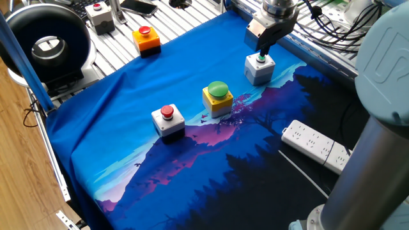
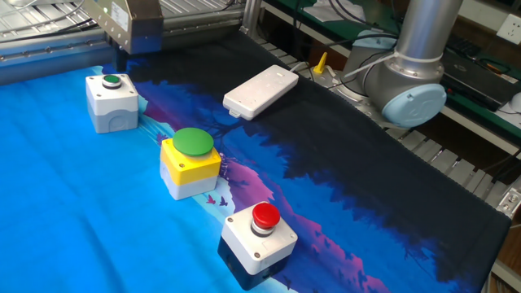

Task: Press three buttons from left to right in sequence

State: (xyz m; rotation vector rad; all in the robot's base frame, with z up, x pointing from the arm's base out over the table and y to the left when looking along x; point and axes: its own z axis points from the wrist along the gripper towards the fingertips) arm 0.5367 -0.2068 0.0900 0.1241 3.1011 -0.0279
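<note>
One fixed view: the gripper (image 1: 263, 50) hangs just above the grey-white box (image 1: 259, 69), whose small green button (image 1: 260, 59) shows clear beneath the tip; the fingertips read as one dark mass here, so I cannot tell whether they are spread or closed. Down and to the camera's left of the gripper sits the yellow box (image 1: 217, 101) with its large green dome, and farther along the same diagonal the white box (image 1: 168, 120) with a small red button. All three stand upright in a line on the blue printed cloth (image 1: 128, 108). Well beyond the gripper, off the cloth, are an orange box (image 1: 147, 39) and a grey box (image 1: 100, 18), each with a red button. A white power strip (image 1: 313, 144) lies on the dark part of the cloth. The other fixed view: the gripper (image 2: 130, 20) is cut by the top edge, fingertips unclear, state again undeterminable. This view shows a clear gap between it and the grey-white box (image 2: 112, 102), the green button (image 2: 111, 80) fully exposed, with the yellow box (image 2: 190, 163) and white box (image 2: 258, 236) nearer the camera. The orange and grey boxes do not appear here.
</note>
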